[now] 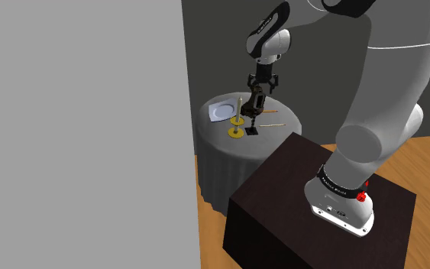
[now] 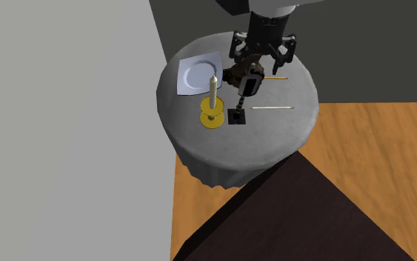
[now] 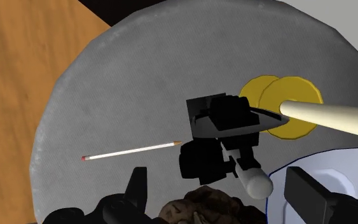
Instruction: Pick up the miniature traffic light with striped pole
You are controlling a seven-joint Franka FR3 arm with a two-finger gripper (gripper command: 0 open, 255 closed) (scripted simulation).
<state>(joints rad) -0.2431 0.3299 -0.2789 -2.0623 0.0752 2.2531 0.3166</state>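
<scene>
I seem to be working in a room of a home. My landmark is the small round table (image 2: 273,141), with a grey cloth hanging down its sides, the kind of side table found in a living room. A warm wooden floor (image 2: 362,148) spreads out around the table. A plain dark grey wall (image 1: 213,46) stands behind it and a lighter grey wall (image 2: 66,133) beside it. On the table are household odds and ends: a cream candle (image 2: 214,90) in a yellow holder (image 2: 212,119), a white square plate (image 2: 199,76), a thin white pencil (image 2: 272,108) and a miniature traffic light (image 2: 236,116).
</scene>
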